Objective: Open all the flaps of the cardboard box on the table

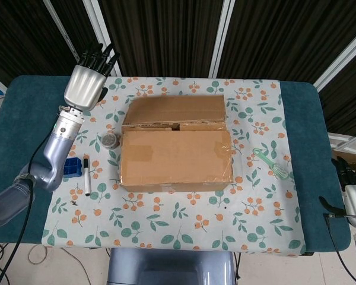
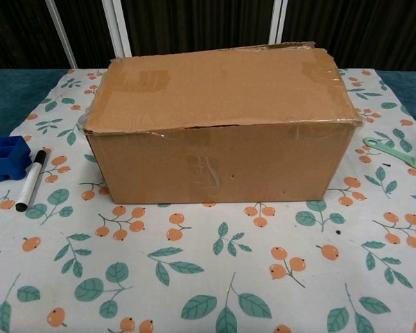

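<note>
While the cardboard box (image 1: pixel 175 155) sits mid-frame with its far flap (image 1: pixel 175 111) folded back, the left hand (image 1: pixel 86 83) hovers released at upper left, the right hand (image 1: pixel 355 193) too cropped to tell.
</note>
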Controlling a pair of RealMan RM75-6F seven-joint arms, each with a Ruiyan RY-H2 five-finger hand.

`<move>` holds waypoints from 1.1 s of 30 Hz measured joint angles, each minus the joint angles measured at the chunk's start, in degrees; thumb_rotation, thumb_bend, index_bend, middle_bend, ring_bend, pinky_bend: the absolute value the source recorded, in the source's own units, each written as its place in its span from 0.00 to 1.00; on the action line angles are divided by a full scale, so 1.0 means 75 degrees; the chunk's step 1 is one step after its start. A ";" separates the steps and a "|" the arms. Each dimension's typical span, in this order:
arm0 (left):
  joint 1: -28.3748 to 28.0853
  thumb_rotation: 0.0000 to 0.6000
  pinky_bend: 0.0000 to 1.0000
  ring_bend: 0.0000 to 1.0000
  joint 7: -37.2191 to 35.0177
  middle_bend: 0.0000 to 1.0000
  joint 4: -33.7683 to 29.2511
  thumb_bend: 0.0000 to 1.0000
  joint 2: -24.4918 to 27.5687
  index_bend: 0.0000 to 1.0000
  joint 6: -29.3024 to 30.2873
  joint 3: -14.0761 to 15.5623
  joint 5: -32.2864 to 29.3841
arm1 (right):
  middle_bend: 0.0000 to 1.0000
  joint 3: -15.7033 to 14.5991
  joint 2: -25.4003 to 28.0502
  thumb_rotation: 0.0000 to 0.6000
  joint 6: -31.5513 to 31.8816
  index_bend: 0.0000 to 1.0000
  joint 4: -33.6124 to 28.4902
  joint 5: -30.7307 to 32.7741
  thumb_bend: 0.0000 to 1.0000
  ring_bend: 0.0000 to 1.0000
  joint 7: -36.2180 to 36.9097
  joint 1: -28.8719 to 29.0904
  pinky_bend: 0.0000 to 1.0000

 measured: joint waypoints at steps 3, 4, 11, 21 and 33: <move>0.0005 1.00 0.00 0.00 -0.0101 0.01 0.0065 0.22 -0.0024 0.08 -0.0083 0.0015 -0.0159 | 0.06 0.0007 0.0002 1.00 0.0016 0.00 0.0006 -0.0019 0.28 0.20 0.0059 0.0000 0.24; 0.0031 1.00 0.00 0.00 -0.0169 0.01 0.0021 0.22 -0.0017 0.08 -0.0070 0.0018 -0.0184 | 0.06 0.0004 0.0005 1.00 0.0019 0.00 0.0002 -0.0028 0.28 0.20 0.0073 -0.0001 0.24; 0.0609 1.00 0.00 0.00 -0.0902 0.01 -0.1015 0.22 0.0418 0.08 0.0475 0.0140 -0.0181 | 0.09 -0.0017 0.0049 1.00 -0.0163 0.00 0.0008 -0.0006 0.28 0.21 0.0452 0.0032 0.24; 0.2812 1.00 0.00 0.00 -0.1967 0.01 -0.3271 0.22 0.1706 0.09 0.2326 0.1001 0.0171 | 0.15 0.0048 0.0343 1.00 -0.1614 0.00 0.0706 -0.0046 0.32 0.24 0.2541 0.0780 0.24; 0.4901 1.00 0.00 0.00 -0.3201 0.01 -0.3555 0.22 0.2235 0.10 0.3412 0.2024 0.0023 | 0.18 0.0274 0.0546 1.00 -0.3718 0.02 0.1997 -0.0517 0.67 0.27 0.5622 0.2843 0.25</move>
